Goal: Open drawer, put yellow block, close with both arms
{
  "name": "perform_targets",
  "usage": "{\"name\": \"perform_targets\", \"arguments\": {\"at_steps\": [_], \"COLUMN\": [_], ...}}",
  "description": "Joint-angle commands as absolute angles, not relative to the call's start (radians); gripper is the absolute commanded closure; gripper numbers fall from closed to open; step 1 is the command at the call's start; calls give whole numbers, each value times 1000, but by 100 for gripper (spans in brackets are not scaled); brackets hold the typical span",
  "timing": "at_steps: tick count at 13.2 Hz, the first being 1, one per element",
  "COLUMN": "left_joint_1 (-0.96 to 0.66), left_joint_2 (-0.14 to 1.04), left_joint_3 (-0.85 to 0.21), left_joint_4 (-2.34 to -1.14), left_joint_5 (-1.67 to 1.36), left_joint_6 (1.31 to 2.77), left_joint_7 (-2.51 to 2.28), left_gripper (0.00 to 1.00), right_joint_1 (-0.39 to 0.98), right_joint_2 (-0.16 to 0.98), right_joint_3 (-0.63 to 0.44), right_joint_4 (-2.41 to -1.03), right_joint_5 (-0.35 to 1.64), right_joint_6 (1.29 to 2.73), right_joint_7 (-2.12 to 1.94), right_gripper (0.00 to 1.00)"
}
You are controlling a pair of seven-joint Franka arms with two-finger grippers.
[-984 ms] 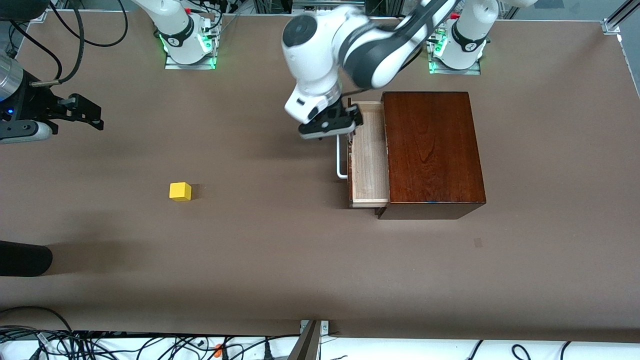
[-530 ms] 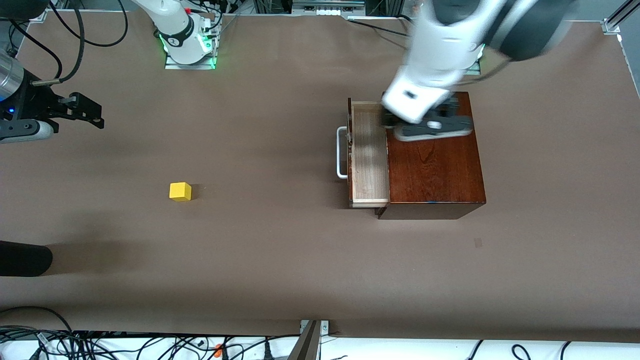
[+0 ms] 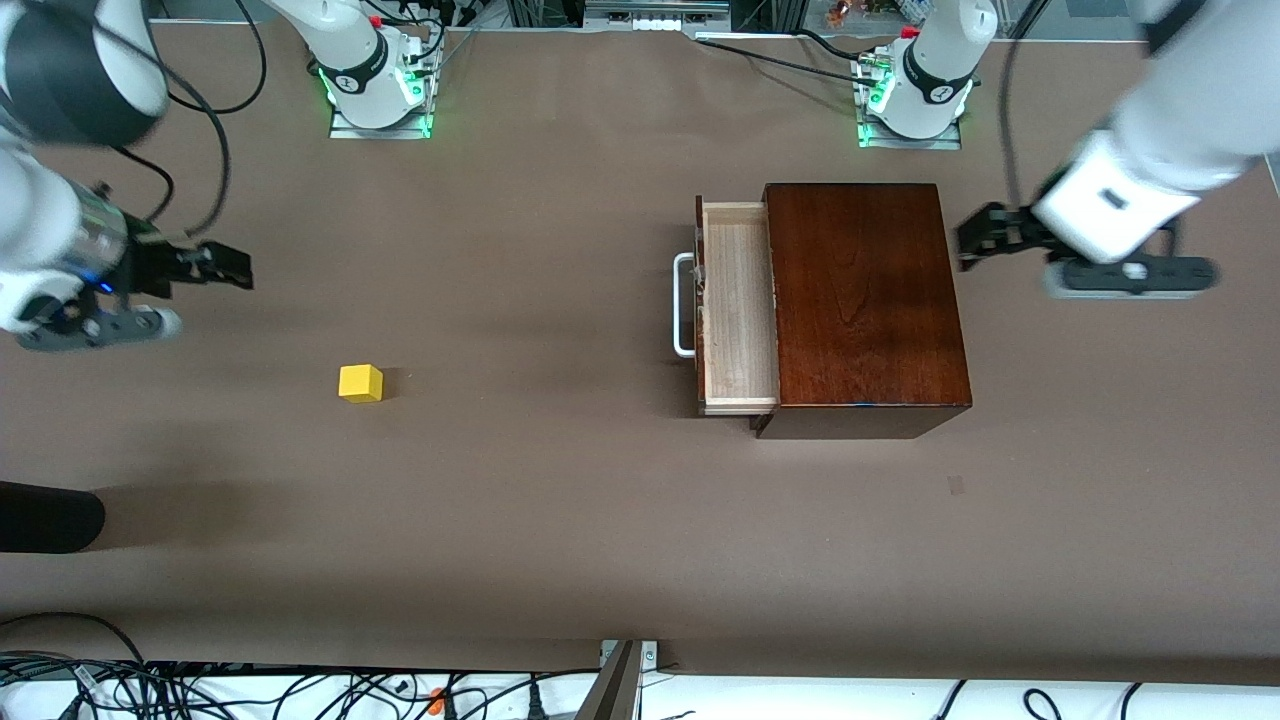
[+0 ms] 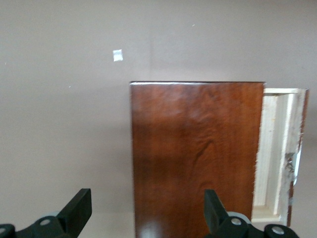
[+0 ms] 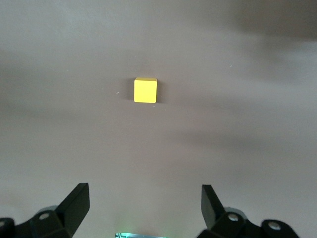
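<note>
One drawer (image 3: 738,305) stands pulled open, handle (image 3: 682,305) toward the right arm's end.

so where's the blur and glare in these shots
Front view: the left gripper and its white arm beside the dark reddish-brown wooden box are motion-smeared; the right gripper is slightly soft. Left wrist view: a pale sheen lies on the box top. Right wrist view: the small yellow cube is sharp, casting a faint shadow.
</note>
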State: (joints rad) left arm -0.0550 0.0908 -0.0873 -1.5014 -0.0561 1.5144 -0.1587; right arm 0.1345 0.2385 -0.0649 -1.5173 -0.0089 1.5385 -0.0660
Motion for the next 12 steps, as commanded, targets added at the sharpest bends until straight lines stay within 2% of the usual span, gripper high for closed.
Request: {"name": "perform_targets", "arguments": {"at_steps": [1, 3, 6, 12], "left_joint_1": [-81, -81, -72, -69], "left_joint_2": [-24, -55, -25, -32], "left_joint_3": [-3, 18, 12, 6], "left_joint_4": [-1672, -1750, -1707, -1700], "left_joint_5": [-63, -57, -43, -28], "left_joint_6": [1635, 1698, 1654, 1606], "left_joint_7": [-52, -57, -67, -40], "left_gripper": [0, 0, 0, 0], "right_joint_1": [144, 149, 146, 141], "right_joint_2": [296, 292, 314, 422], "right_joint_3": [-58, -55, -57, -58], "right_joint_4": [-1560, -1693, -1793, -1928], "right_joint_5": [-8, -6, -2, 66], "right_joint_6": [1612, 1776, 1928, 2241], "right_joint_7": [-81, -80, -72, -66], "right_gripper": [0, 0, 0, 0]}}
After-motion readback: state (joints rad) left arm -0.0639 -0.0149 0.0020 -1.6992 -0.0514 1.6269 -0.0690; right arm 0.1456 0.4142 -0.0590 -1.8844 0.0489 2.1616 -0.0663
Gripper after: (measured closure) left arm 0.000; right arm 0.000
